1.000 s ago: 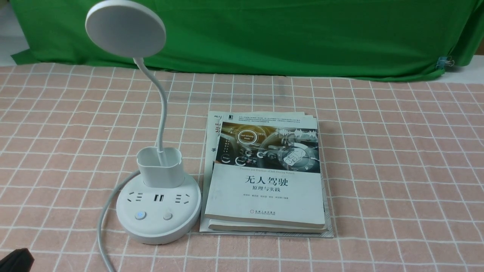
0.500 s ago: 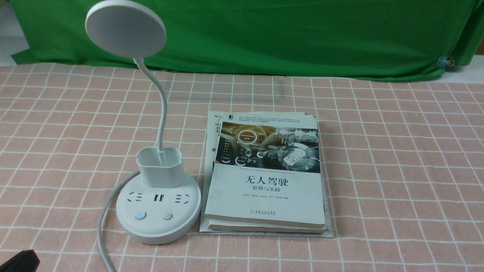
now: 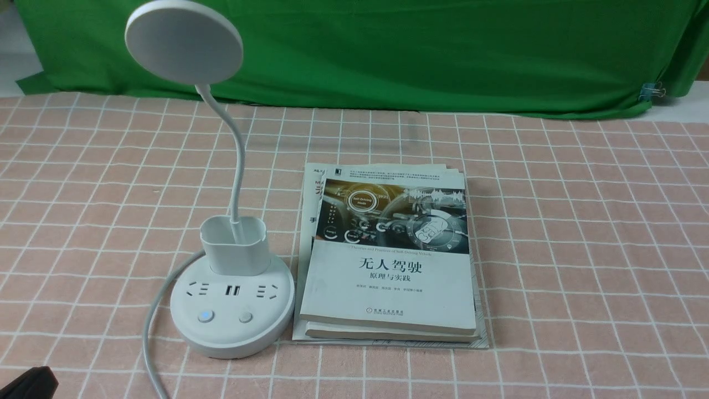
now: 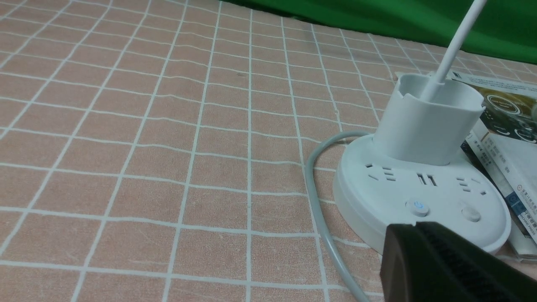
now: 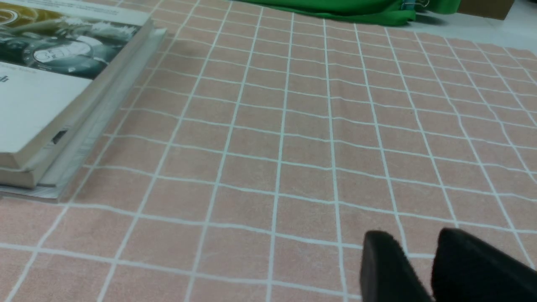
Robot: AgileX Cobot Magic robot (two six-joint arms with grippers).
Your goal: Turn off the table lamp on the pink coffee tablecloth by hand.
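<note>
Currently my left gripper (image 4: 444, 260), black with ribbed pads, hangs well above the table, off to the front left of the white plastic table lamp (image 3: 231, 302), on the side of its round base that carries the two buttons; one button glows blue. Its jaws are shut. My right gripper (image 5: 419, 268) hangs over bare cloth, fingers slightly parted, empty. Lamp stands on the salmon-pink grid tablecloth (image 3: 581, 221), at 9 o'clock of the stacked white books (image 3: 388, 260), nearly touching.

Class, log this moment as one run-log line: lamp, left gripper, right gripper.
table lamp: upright, blue button lit | left gripper: front left of base, not touching | right gripper: slightly open, empty
</note>
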